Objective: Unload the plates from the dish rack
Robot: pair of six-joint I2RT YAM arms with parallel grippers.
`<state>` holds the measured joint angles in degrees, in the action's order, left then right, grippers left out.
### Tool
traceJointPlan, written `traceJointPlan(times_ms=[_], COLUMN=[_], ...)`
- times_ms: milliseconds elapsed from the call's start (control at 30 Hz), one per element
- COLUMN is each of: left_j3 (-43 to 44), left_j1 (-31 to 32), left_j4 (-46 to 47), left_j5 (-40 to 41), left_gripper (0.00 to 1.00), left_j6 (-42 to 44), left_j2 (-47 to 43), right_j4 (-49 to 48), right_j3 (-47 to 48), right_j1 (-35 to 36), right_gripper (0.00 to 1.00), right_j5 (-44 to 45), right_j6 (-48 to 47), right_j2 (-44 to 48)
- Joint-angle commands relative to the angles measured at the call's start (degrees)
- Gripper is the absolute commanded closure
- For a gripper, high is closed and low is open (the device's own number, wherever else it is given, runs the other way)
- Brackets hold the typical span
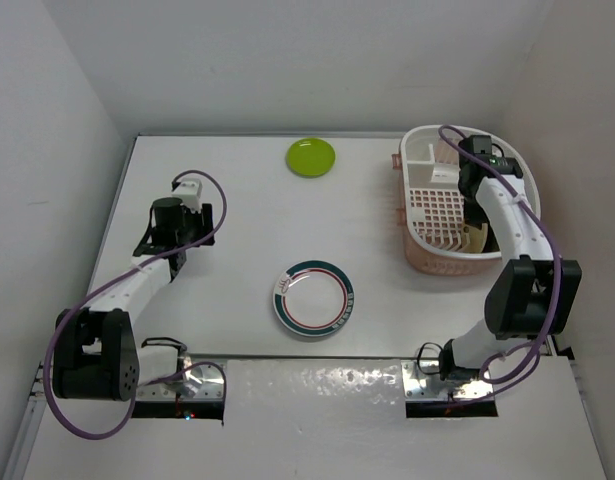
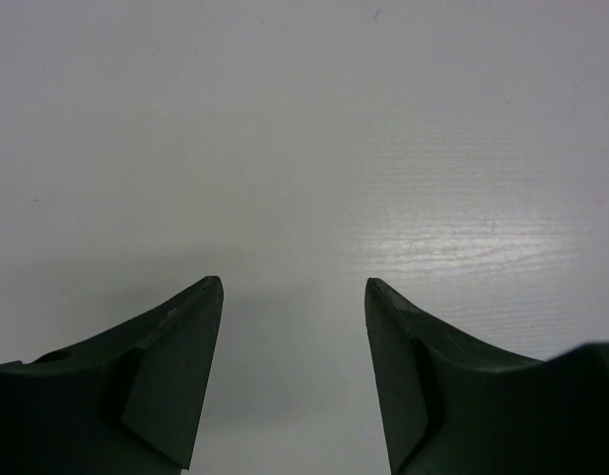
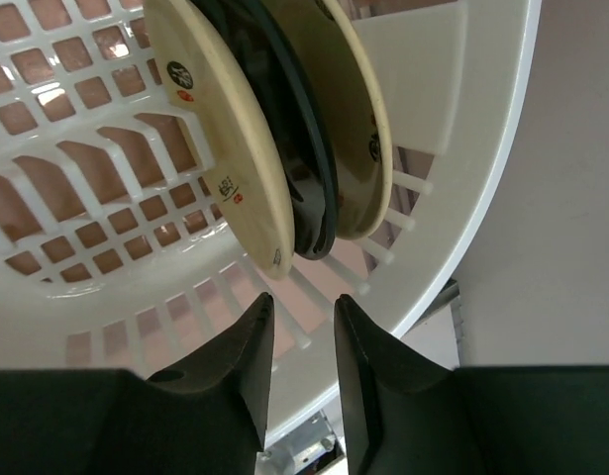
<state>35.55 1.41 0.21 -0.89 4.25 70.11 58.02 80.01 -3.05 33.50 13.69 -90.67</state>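
Observation:
The white dish rack (image 1: 427, 205) on its salmon-pink base stands at the far right. Three plates stand on edge in it: a cream-backed one, a dark green one and a tan-brown one (image 3: 363, 119) behind it. My right gripper (image 3: 302, 309) hangs inside the rack beside their rims. Its jaws are a narrow gap apart and hold nothing. The lime-green plate (image 1: 310, 157) lies at the table's far middle. The white plate with the green-red rim (image 1: 313, 297) lies at the table's centre. My left gripper (image 2: 294, 289) is open and empty over bare table.
The rack's white slotted wall (image 3: 453, 228) curves close round the right fingers. A small white divider compartment (image 1: 427, 155) sits at the rack's far end. The left arm (image 1: 172, 225) rests at the table's left side, apart from both loose plates.

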Motion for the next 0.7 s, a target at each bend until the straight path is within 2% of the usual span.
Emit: traceJointPlan(times_ms=[0,133,500,667], left_j3=[0.05,0.31,2.15,3.21], left_j1=[0.35,0.44,0.44,0.35], left_j4=[2.87,2.52,0.15,-0.12], left_j5=[0.27,0.27,0.53,-0.6], left_gripper=[0.43,0.43,0.43,0.43], left_j6=[0.23,0.32,0.76,1.2], left_j2=[-1.46,-1.55,-1.29,-1.2], right_j4=[-5.28,-10.19,-14.86,-16.45], right_j3=[-1.87,-3.02,-4.6,-6.09], right_j1=[-0.03,-0.46,-0.82,-0.82], right_gripper=[0.7,0.72,0.75,0.8], right_j5=[2.45,1.4,2.8,3.51], right_j6=[-1.03,-2.53,-4.99,-6.22], right_j2=[1.29,0.33,-3.81,-3.81])
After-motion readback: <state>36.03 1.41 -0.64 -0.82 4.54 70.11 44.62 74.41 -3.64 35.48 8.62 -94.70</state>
